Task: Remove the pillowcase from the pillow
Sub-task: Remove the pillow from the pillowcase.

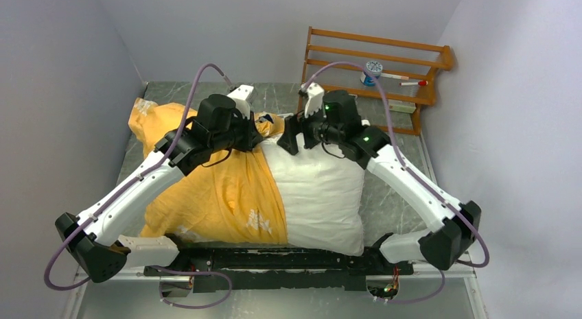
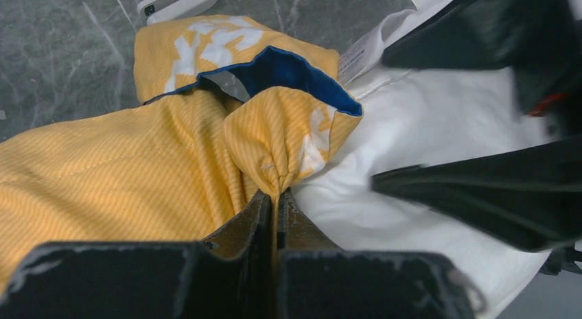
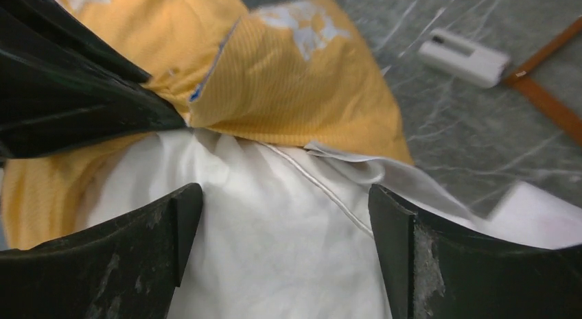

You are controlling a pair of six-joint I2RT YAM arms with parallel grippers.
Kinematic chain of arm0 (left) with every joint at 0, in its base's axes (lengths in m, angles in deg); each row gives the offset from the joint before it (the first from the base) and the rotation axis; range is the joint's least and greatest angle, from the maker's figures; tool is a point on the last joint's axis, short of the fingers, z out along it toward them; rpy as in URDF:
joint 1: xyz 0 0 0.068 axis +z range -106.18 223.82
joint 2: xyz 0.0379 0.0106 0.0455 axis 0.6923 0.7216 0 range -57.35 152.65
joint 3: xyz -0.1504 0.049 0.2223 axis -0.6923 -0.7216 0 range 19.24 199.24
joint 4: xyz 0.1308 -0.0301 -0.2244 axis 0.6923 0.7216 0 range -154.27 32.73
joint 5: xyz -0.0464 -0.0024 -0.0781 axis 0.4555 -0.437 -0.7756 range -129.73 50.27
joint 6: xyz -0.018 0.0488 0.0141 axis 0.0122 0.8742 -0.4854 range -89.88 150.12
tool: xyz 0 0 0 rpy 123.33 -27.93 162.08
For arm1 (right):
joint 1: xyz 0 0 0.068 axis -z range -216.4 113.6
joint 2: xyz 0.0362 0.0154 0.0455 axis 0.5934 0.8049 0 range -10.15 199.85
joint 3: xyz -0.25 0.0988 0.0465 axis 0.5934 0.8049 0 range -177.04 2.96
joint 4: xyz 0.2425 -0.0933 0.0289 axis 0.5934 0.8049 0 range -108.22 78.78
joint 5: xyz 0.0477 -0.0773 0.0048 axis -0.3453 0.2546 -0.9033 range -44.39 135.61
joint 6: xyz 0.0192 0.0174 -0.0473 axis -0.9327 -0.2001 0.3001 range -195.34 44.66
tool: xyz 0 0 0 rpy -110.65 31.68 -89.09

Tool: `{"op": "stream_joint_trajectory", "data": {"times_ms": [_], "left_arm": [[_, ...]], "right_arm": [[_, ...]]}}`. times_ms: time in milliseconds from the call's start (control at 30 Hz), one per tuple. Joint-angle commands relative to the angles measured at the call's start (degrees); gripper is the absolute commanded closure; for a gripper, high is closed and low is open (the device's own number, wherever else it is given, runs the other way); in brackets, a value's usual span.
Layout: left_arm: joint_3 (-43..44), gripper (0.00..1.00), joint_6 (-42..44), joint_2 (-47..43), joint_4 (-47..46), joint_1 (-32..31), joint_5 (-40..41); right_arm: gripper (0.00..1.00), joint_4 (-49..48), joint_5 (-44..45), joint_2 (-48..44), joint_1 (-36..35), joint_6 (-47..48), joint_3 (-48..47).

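Observation:
The white pillow (image 1: 322, 195) lies across the table, its right half bare. The orange-yellow pillowcase (image 1: 213, 188) with a white leaf or flower print covers its left half, the blue lining showing at the open hem (image 2: 288, 68). My left gripper (image 2: 276, 195) is shut on a pinch of the pillowcase hem at the pillow's far edge (image 1: 257, 137). My right gripper (image 3: 285, 209) is open, its jaws wide apart over the bare pillow (image 3: 274, 230) close beside the left one (image 1: 295, 137). The pillow's seam and white tag (image 3: 357, 164) show between them.
A wooden rack (image 1: 377, 65) stands at the back right with a small blue-white item and markers on it. A white box (image 1: 241, 92) lies on the dark marbled table (image 1: 405, 188) behind the pillow; it also shows in the right wrist view (image 3: 463, 55). Grey walls close both sides.

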Motion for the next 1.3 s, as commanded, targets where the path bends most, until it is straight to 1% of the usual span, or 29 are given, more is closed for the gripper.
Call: {"op": "stream_joint_trajectory", "data": {"times_ms": [0,33,67,100,133,167,200,267,300,333,400,433,500,633,733,833,867,900,933,1000,1033,1100,1133,1267], "left_arm": [[0.0,0.95,-0.3,-1.8,0.9,0.4,-0.2],[0.0,0.95,-0.1,-1.6,1.1,0.4,0.6],[0.1,0.95,0.2,-1.4,1.2,0.4,1.4],[0.2,0.95,0.5,-1.1,1.4,0.4,2.3],[0.6,0.95,0.8,-0.8,1.7,0.4,4.0],[1.0,0.95,0.8,-0.5,2.2,0.4,6.1],[1.6,0.95,0.8,0.1,3.0,0.4,8.7],[2.9,0.95,0.8,1.4,5.0,0.5,15.2],[3.7,0.95,0.9,2.2,6.4,0.8,18.6],[4.5,0.95,1.1,3.0,7.7,1.2,22.5],[5.7,0.95,1.1,4.3,11.5,2.7,29.8],[5.5,0.95,1.3,4.6,12.3,4.2,31.8],[4.1,0.95,1.9,3.7,12.3,9.1,31.7],[0.7,0.95,2.9,0.9,11.4,16.7,28.4],[0.5,0.95,4.5,0.3,11.1,19.4,22.4],[0.1,0.95,6.3,-0.4,8.2,19.5,8.3],[-0.3,0.86,6.8,-0.8,6.7,19.5,3.6],[-0.7,0.74,6.9,-1.1,5.5,19.5,-2.4],[-0.9,0.62,6.6,-1.4,4.6,19.5,-6.2],[-1.1,0.43,5.8,-2.2,3.1,19.5,-11.5],[-1.4,0.35,5.5,-2.7,2.4,19.5,-12.9],[-1.1,0.27,5.5,-3.6,2.9,19.5,-14.3],[-0.8,0.25,5.8,-3.8,3.8,19.5,-15.2],[-1.9,0.22,7.0,-5.4,7.9,19.4,-18.8]], "right_arm": [[0.10,0.3,-13.3,2.1,-0.3,2.6,6.5],[0.14,-1.1,-15.8,0.9,-0.3,2.4,9.4],[0.20,-1.6,-17.1,-0.3,-0.3,2.1,11.9],[0.29,-1.9,-17.6,-1.6,-0.2,1.9,13.8],[0.43,-2.2,-16.9,-3.0,-0.2,1.2,15.5],[0.51,-2.3,-15.5,-4.5,-0.2,0.6,17.0],[0.60,-2.3,-14.0,-6.0,-0.1,0.1,18.2],[0.84,-2.2,-11.6,-8.6,-0.2,-0.4,20.1],[0.94,-2.2,-10.2,-9.6,-0.1,-0.9,20.9],[1.00,-2.1,-8.4,-10.7,-0.1,-1.4,21.6],[1.00,-0.8,-4.0,-11.7,-0.1,-2.5,22.1],[1.00,-0.2,-1.8,-11.9,-0.1,-2.8,22.2],[1.00,0.9,1.1,-11.9,0.0,-3.5,22.1],[1.00,1.4,1.8,-10.9,0.0,-4.7,21.5],[1.00,1.1,1.5,-10.6,0.0,-5.7,21.0],[1.00,0.0,-0.5,-10.5,0.0,-6.8,20.7],[1.00,-0.1,-0.2,-10.3,-0.1,-7.5,20.4],[1.00,0.1,1.1,-10.1,0.0,-8.6,19.9],[1.00,0.8,4.1,-9.7,0.0,-10.2,19.3],[1.00,3.1,10.9,-8.3,0.2,-13.2,17.7],[1.00,4.4,15.2,-7.3,0.4,-14.1,16.8],[1.00,7.0,18.9,-5.3,1.6,-15.4,15.1],[1.00,7.7,19.7,-4.5,2.4,-16.0,14.5],[1.00,6.8,18.7,-3.5,4.8,-17.2,14.9]]}}
